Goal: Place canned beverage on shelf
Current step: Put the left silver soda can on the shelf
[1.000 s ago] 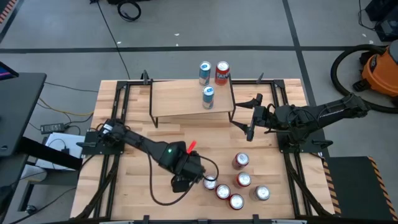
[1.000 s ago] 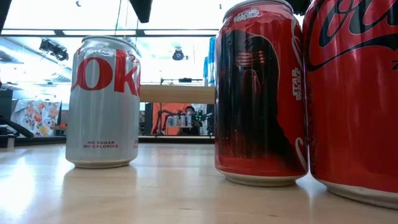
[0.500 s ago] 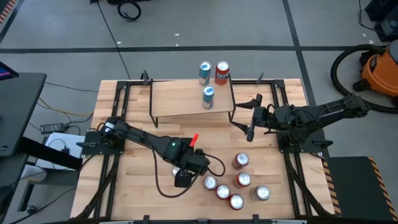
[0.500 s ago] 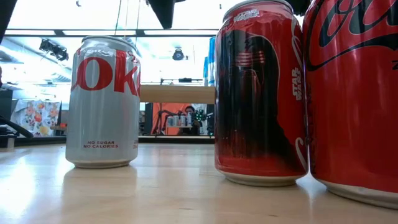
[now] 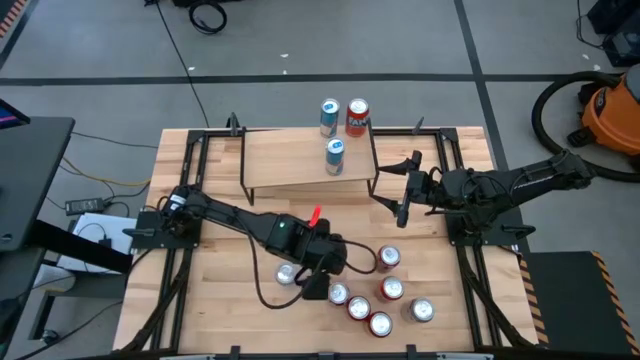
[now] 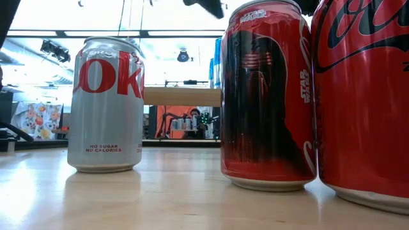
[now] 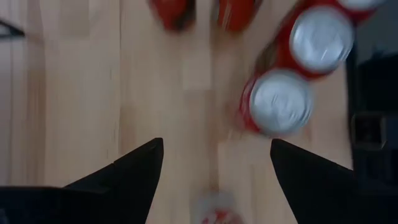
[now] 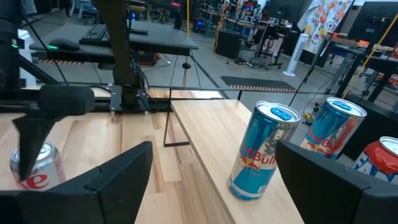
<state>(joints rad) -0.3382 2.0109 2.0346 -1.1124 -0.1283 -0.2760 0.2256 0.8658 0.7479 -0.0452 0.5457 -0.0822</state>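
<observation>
Several canned beverages stand upright on the slatted table near its front right: a silver one (image 5: 288,273) (image 6: 105,105) and red ones (image 5: 338,293) (image 6: 268,96). My left gripper (image 5: 318,287) (image 7: 214,158) hangs open above the table between the silver can and the nearest red can, slanting down, touching nothing. The shelf (image 5: 300,160) (image 8: 205,134) stands at the far middle, with a blue can (image 5: 335,156) (image 8: 266,152) on it and two more cans (image 5: 329,116) (image 5: 357,117) at its far edge. My right gripper (image 5: 392,183) (image 8: 214,165) waits open, level, just right of the shelf.
More red cans (image 5: 387,259) (image 5: 391,288) (image 5: 380,323) and a silver-topped one (image 5: 422,311) crowd the front right. Black frame rails (image 5: 185,190) run along both table sides. Bare wood lies between the shelf and the can cluster (image 5: 330,215). An orange vacuum (image 5: 610,110) stands off the table.
My left gripper has swung toward the table's right edge, toward the cluster of red cans, and its wrist has tipped up and rolled a little. The silver can it hung over now shows uncovered. No can has moved.
</observation>
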